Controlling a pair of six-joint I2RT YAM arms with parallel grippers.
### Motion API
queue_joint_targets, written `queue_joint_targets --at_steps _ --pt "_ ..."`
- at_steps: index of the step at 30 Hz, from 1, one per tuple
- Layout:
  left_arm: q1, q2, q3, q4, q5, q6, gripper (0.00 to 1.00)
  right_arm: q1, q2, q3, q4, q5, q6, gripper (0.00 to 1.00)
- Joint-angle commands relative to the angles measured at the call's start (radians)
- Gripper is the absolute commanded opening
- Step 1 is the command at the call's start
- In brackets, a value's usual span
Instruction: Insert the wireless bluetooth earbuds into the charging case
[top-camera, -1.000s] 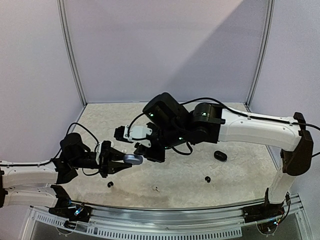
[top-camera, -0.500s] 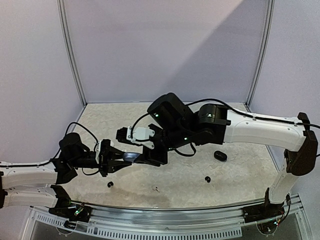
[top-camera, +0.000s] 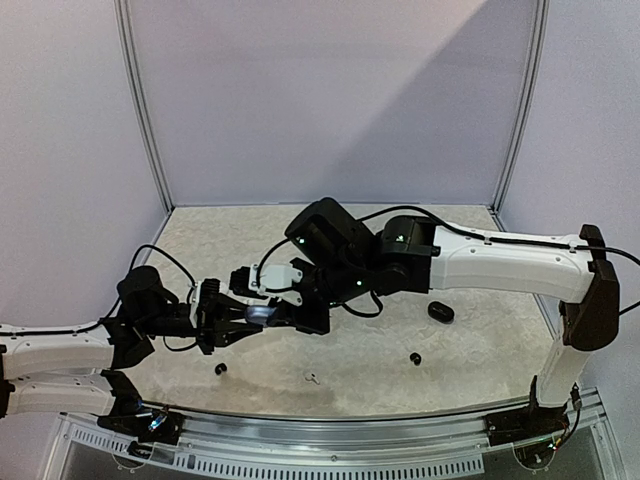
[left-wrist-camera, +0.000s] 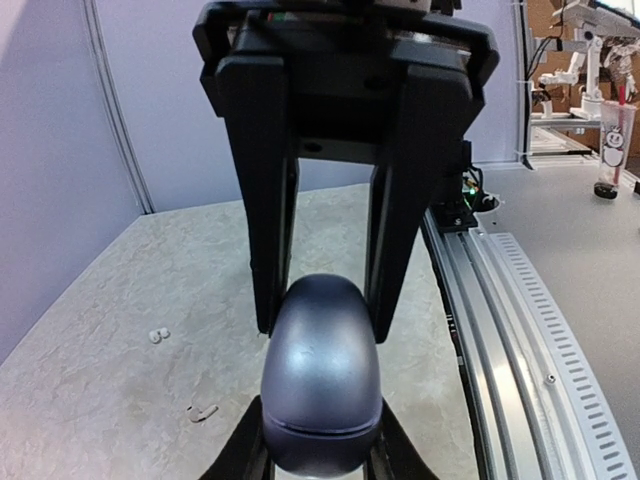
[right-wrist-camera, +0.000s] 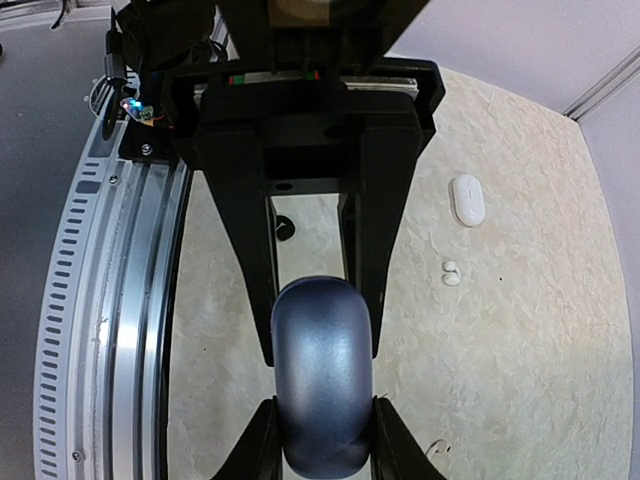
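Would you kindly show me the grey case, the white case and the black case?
grey case (left-wrist-camera: 322, 380): left wrist view, its rounded shell.
white case (right-wrist-camera: 467, 200): right wrist view, its middle.
black case (top-camera: 440, 311): top view, its middle.

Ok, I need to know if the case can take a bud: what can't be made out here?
- Charging case inside: both wrist views show only its shell; in the top view the jaws cover it.
- Black buds: top view, too small for detail.

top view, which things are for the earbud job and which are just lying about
In the job: dark case, held in mid-air; black earbud; second black earbud; white earbud.
Lying about, for now: black case; white case.
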Motion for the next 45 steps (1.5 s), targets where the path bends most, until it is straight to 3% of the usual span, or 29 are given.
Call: queue_joint_targets --at_steps 1,7,18,20,23,27,28,31,35,39,45 --pt "-0.006 -0.004 -0.006 0.037 0.001 -0.012 0.00 -0.012 0.031 0.004 0.002 0.004 0.002 0.29" --pt "-0.007 0.004 0.000 0.041 0.002 -0.016 0.00 -0.017 0.035 0.005 0.000 0.025 -0.009 0.26" --pt "-0.006 0.022 0.011 0.043 0.005 -0.015 0.00 -0.026 0.043 0.016 -0.019 0.023 -0.018 0.34" --pt "-0.006 0.024 0.013 0.043 0.006 -0.015 0.00 -0.027 0.043 0.017 -0.020 0.024 -0.018 0.29" --pt "-0.006 0.028 0.013 0.043 0.007 -0.015 0.00 -0.027 0.034 0.012 -0.008 0.026 -0.016 0.13" --pt "-0.007 0.028 0.007 0.043 -0.009 -0.026 0.00 -0.040 0.019 0.006 -0.004 -0.002 -0.007 0.06" --pt "-0.007 0.028 0.005 0.047 -0.025 -0.034 0.05 -0.049 0.017 0.006 -0.005 -0.004 0.002 0.05" --pt "-0.007 0.027 -0.016 0.080 -0.108 -0.070 0.94 -0.096 0.005 -0.007 0.001 0.006 0.062 0.02" --pt "-0.008 0.017 -0.025 0.080 -0.124 -0.074 0.99 -0.242 -0.005 -0.043 -0.012 0.008 0.216 0.00" --pt "-0.008 0.007 -0.037 0.080 -0.150 -0.100 0.99 -0.427 0.047 -0.064 -0.014 -0.150 0.477 0.01" --pt "-0.010 -0.009 -0.045 0.080 -0.175 -0.113 0.99 -0.497 0.247 0.133 -0.088 -0.250 0.492 0.02"
